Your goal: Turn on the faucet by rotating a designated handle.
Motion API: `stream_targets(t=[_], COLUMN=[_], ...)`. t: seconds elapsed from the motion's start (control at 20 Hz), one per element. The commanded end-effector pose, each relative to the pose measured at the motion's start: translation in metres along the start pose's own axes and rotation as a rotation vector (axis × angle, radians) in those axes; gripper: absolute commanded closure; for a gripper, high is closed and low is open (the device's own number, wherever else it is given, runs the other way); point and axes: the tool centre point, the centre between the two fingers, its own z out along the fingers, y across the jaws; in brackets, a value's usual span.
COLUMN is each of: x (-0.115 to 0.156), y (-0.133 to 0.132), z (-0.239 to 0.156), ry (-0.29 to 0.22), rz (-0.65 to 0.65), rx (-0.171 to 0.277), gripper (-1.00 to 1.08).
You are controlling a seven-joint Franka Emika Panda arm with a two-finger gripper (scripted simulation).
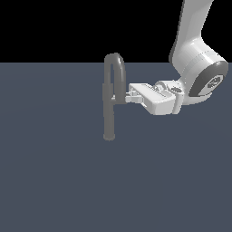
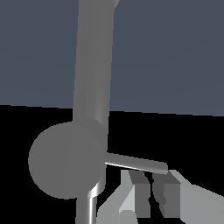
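1 faucet (image 1: 109,108), a slim matte grey pipe arched at the top, stands on the bench (image 1: 54,181). 1 thin handle (image 2: 136,163) juts sideways mid-pipe. 1 hand (image 1: 132,95), fingers (image 2: 168,197) slightly parted, sits at the handle's tip.

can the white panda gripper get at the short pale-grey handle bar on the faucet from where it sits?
Probably yes. The white gripper is level with the short pale-grey handle bar, its fingers right beside the bar. Nothing lies between them. The tall matte grey faucet pipe stands behind the bar, not in the approach path.
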Motion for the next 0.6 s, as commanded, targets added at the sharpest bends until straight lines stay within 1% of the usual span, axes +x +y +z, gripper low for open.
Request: stream_targets(t=[0.0,0.3,0.35,0.4,0.55], x=[0.016,0.053,0.053,0.013,0.028], y=[0.001,0.004,0.004,-0.008,-0.011], z=[0.000,0.000,0.000,-0.003,-0.003], ry=[-0.001,-0.004,-0.004,-0.001,-0.002], rz=[0.017,0.049,0.049,-0.016,0.001], rx=[0.004,0.011,0.011,-0.002,0.001], gripper=[1.08,1.08,1.08,1.08,1.08])
